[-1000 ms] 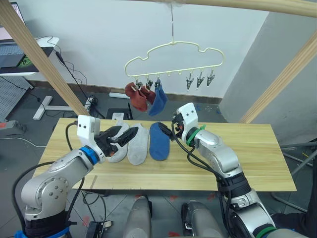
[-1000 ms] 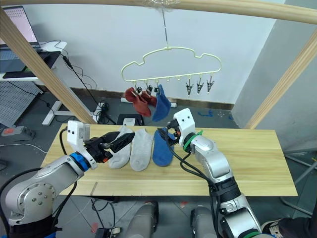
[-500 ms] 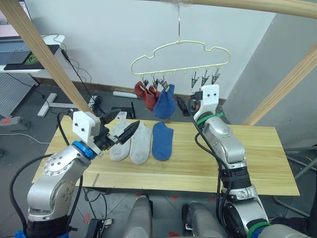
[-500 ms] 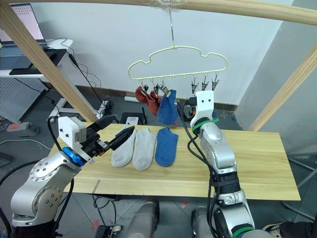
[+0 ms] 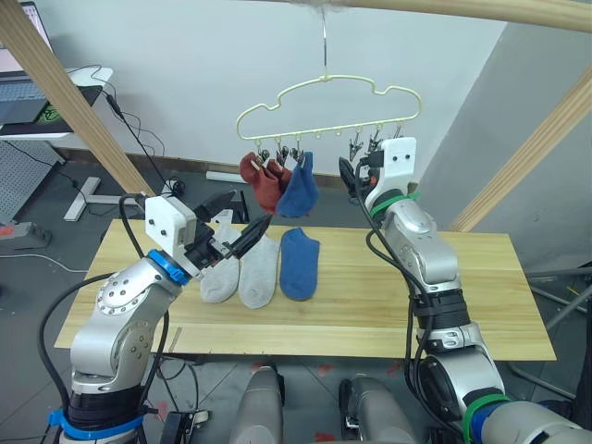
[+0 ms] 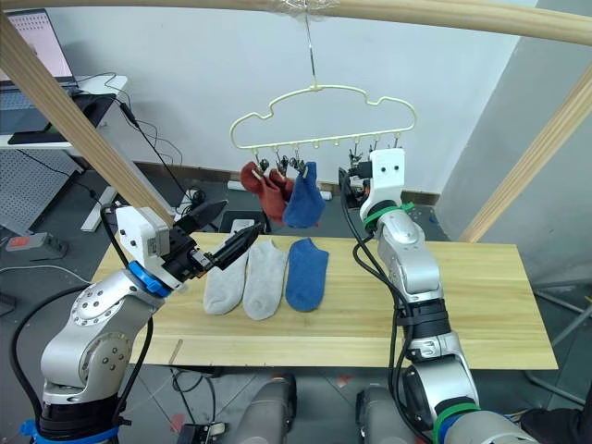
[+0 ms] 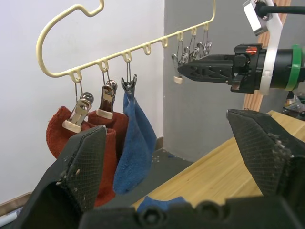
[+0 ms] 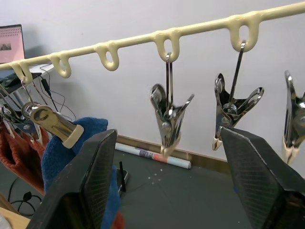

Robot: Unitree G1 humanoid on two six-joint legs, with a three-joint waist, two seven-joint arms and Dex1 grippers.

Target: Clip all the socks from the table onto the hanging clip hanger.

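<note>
the hanger (image 5: 324, 102) hung from the pole at twelve o'clock, two red socks (image 5: 257, 178) and one blue sock (image 5: 298, 188) clipped at its nine o'clock end. the right gripper (image 8: 164, 176) was raised, jaws open and empty, just beside an empty clip (image 8: 168, 117). the left gripper (image 5: 233, 222) hovered open over the table (image 5: 388, 296), above two grey socks (image 5: 242, 270) and a blue one (image 5: 298, 265).

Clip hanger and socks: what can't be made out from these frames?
- Two red socks on the clip hanger: they overlap, and the blue sock covers one edge in the eye views.
- Rightmost free clips: partly behind the right gripper in the eye views.
- Left grey sock on the table: upper part hidden by the left gripper.
</note>
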